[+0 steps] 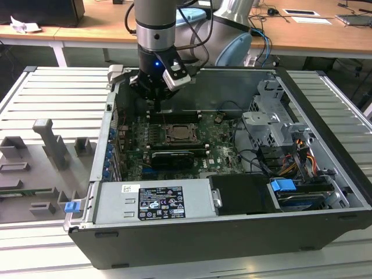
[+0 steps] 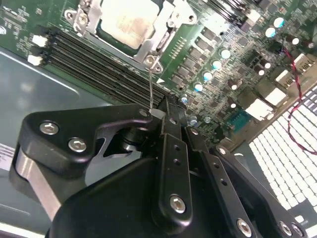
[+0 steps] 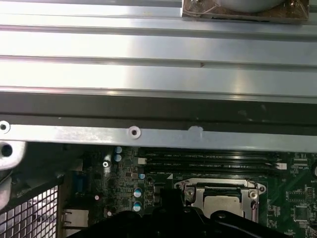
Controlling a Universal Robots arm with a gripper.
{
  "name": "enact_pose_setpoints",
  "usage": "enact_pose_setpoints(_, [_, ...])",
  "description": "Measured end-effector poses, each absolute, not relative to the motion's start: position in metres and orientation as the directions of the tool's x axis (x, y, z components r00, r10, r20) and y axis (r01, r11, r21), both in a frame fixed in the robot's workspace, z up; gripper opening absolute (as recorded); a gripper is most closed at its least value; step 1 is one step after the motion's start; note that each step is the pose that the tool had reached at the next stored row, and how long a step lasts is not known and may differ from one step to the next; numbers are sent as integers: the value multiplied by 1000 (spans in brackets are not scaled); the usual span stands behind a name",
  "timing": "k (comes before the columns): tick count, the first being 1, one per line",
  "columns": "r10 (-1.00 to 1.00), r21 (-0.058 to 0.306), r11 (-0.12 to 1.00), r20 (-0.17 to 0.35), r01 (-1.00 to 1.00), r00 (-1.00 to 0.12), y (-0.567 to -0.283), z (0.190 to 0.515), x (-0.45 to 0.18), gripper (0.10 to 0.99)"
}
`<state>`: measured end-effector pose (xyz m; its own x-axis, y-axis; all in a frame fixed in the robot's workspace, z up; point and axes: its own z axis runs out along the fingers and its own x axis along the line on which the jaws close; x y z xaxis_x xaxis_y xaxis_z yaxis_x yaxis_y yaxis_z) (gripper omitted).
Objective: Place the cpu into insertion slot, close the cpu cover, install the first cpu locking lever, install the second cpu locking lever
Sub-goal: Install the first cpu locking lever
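- My black two-finger gripper [image 2: 163, 111] sits nearest, fingers pressed together, pinching, I judge, the thin wire locking lever [image 2: 151, 87] by its tip.
- Beyond it, the pale silver square cpu [image 2: 126, 22] lies in the dark square insertion slot [image 1: 168, 135], silvery frame cpu cover [image 2: 148, 47] down.
- I judge a lever step is in hand; so thin a wire calls for a steady grip.
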<state>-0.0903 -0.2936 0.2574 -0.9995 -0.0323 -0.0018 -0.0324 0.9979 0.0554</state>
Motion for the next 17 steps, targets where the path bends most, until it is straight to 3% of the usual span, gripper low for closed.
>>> enact_pose_setpoints(15, [-32, 57, 998, -2, -32, -999, -294, 252, -52, 106])
enact_pose_setpoints(17, [-32, 82, 996, -3, -32, -999, -294, 251, -48, 106])
